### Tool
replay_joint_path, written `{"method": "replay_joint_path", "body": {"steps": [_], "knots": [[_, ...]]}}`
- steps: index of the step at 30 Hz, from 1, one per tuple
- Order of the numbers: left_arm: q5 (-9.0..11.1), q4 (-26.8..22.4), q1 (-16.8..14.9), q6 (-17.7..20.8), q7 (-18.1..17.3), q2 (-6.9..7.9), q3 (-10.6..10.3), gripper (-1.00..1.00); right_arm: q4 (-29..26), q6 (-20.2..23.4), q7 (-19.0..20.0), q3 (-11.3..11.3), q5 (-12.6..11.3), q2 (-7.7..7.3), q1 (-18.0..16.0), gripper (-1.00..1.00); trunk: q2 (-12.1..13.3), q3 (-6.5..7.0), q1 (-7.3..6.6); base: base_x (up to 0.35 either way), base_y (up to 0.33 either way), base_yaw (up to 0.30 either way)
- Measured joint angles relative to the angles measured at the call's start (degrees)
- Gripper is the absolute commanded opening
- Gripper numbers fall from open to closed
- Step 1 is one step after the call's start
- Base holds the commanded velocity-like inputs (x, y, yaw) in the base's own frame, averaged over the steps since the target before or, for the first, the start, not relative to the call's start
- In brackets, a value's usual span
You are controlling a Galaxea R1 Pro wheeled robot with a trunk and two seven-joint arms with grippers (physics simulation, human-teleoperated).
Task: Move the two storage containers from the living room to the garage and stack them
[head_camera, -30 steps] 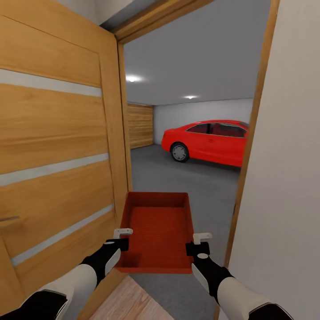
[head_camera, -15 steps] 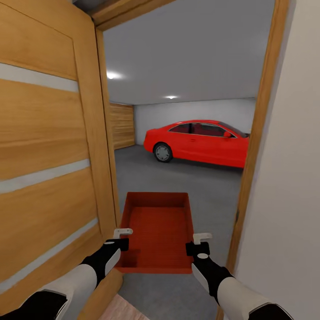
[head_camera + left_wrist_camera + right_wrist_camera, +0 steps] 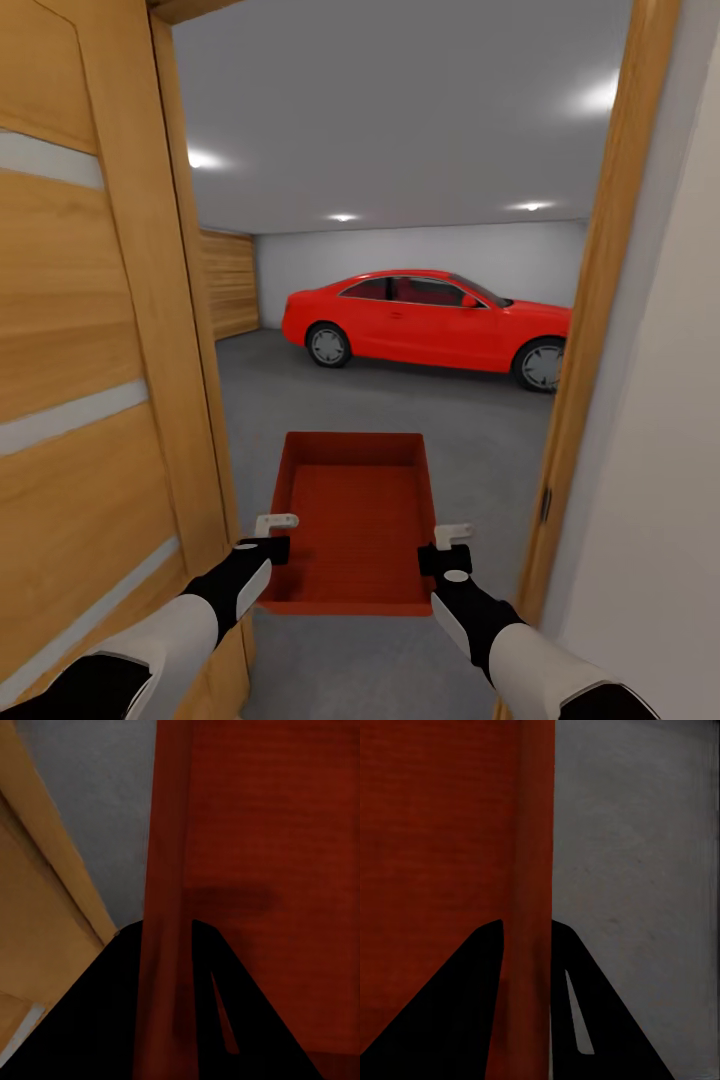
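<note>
Head view: container [image 3: 352,520] carried between door [image 3: 90,380] and doorframe [image 3: 590,330].

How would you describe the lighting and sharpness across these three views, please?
Head view: sharp, evenly lit; ceiling lights glow softly, and the red car casts little shadow. Left wrist view: the storage container wall is blurred, the fingers black silhouettes. Right wrist view: equally dark fingers, grey floor faintly mottled.

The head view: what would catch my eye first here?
Probably the red car, parked across the back of the grey garage beyond the doorway. Next, the red-orange storage container carried low in the middle, with the left gripper and right gripper each clamped on a side wall. An open wooden door stands at the left.
</note>
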Motion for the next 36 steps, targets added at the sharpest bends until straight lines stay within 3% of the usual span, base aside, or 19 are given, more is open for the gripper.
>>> {"method": "replay_joint_path", "body": {"steps": [36], "knots": [[0.0,-0.2,0.0,0.1,0.0,0.02,-0.1,-1.0,-0.1,0.0,0.0,0.0,0.0,0.0,0.0,-1.0,0.0,0.0,0.0,0.286,0.236,-0.282]]}}
